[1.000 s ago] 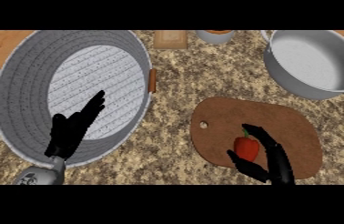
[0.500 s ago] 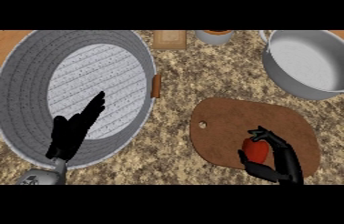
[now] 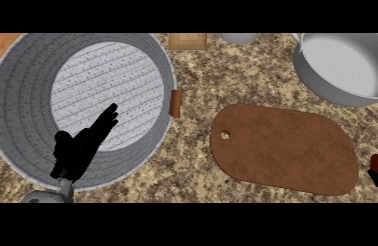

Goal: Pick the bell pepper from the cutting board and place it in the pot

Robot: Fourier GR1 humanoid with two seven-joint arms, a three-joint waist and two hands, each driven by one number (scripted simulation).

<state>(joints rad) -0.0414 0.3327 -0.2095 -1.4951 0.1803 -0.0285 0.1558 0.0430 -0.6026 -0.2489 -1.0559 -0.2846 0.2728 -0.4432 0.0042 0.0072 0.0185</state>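
Left hand [image 3: 81,147] just rests with fingers straight over the big grey basket [image 3: 29,80], out of the way. The cutting board [image 3: 284,150] is bare. At the right edge, a red sliver [image 3: 374,162], probably the bell pepper; the right hand's state can't be told. Pot [image 3: 339,65] waits top right.
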